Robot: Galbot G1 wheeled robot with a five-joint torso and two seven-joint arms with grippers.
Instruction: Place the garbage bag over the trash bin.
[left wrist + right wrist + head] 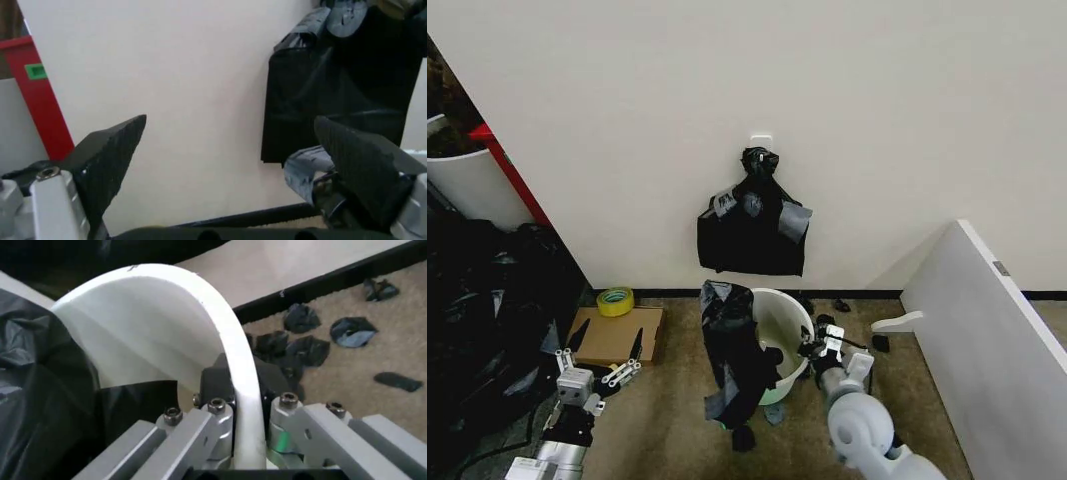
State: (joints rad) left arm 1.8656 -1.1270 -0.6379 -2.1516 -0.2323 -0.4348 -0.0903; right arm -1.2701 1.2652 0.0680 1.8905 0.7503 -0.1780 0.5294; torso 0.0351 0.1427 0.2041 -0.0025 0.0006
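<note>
Right end effector (243,405): clamped on trash bin (789,322) rim.
Left end effector (599,368): spread wide, holding nothing.
Garbage bag (732,350): draped over bin's left rim.

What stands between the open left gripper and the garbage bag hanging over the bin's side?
Nothing visible: bare carpet lies between the open left gripper and the garbage bag draped over the trash bin. The right gripper clamps the bin's right rim.

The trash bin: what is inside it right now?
Part of the garbage bag hangs over the trash bin's left rim, a fold reaching inside. The right gripper clamps the right rim. The far inner wall is bare; the bag hides the bottom.
</note>
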